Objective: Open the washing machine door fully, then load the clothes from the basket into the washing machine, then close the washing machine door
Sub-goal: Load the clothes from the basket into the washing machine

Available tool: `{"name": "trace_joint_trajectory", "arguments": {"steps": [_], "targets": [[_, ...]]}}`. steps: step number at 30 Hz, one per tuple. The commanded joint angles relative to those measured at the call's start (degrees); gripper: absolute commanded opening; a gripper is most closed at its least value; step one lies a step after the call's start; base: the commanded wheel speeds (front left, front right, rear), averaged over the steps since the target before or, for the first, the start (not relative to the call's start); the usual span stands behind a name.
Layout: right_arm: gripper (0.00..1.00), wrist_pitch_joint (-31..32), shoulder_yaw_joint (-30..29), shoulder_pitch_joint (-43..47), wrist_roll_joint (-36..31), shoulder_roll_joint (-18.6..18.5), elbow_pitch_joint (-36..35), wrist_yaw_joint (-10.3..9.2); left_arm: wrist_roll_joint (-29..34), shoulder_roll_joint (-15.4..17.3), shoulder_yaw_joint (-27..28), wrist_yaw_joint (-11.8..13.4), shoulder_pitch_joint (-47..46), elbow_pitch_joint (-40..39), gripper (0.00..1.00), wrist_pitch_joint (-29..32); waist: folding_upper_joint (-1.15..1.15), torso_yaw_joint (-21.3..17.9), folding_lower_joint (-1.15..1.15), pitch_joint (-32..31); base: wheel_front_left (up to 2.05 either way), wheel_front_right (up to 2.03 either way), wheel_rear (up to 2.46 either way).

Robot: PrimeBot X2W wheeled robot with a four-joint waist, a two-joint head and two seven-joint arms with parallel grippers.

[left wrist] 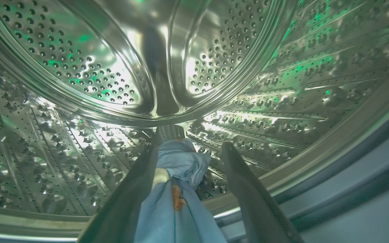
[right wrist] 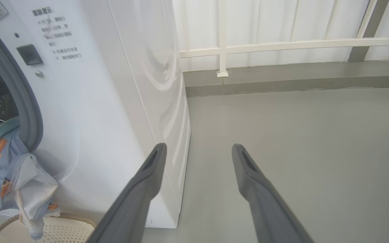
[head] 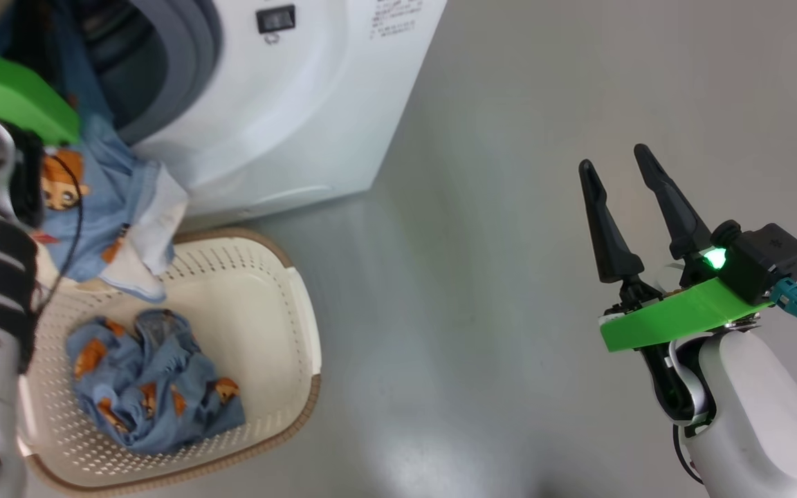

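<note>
Left gripper [left wrist: 191, 144] inside the big white boxy front-loading washing machine [head: 288, 117], right gripper [head: 614, 158] over the floor to the machine's right.

At the machine's left, a green wrist plate and pale forearm hide the left gripper in the head view. The left wrist view shows its two dark fingers spread apart within the perforated steel drum [left wrist: 79, 67]. A small light blue garment printed with orange-brown bears [left wrist: 177, 162] lies between them against the left finger. Whether it clings there or lies loose cannot be told. Its tail hangs out past the grey rubber gasket [head: 184, 55], down over the cream-white perforated plastic basket [head: 301, 325] in front of the machine. A crumpled bundle of the same cloth [head: 149, 387] lies in that basket. The basket's left side is cut off by the arm. Well right of the machine, the right gripper's fingers stand wide apart, holding nothing, above grey floor [head: 495, 277].
</note>
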Motion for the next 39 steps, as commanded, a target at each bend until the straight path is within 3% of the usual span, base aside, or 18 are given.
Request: {"name": "trace_joint_trajectory", "arguments": {"steps": [1,18,39], "targets": [[1.0,-0.46,1.18,0.82,0.48,-0.81,-0.84,0.25,0.21,2.11,1.08,-0.22,1.88,-2.8,1.0,-0.49,0.0,1.67,0.01,-2.97,0.0,0.0,0.0],[1.0,-0.46,1.94,3.09,3.22,-3.4,2.86,0.25,4.34,-3.32,6.98,-0.08,22.08,-16.64,1.0,-0.52,0.0,8.02,0.01,-14.96,0.0,0.0,0.0],[1.0,-0.46,1.33,8.4,5.25,-5.41,3.4,0.25,9.07,-6.4,13.63,-0.97,47.87,-37.13,1.0,-0.52,0.0,11.66,0.01,-24.31,0.0,0.0,0.0]]}}
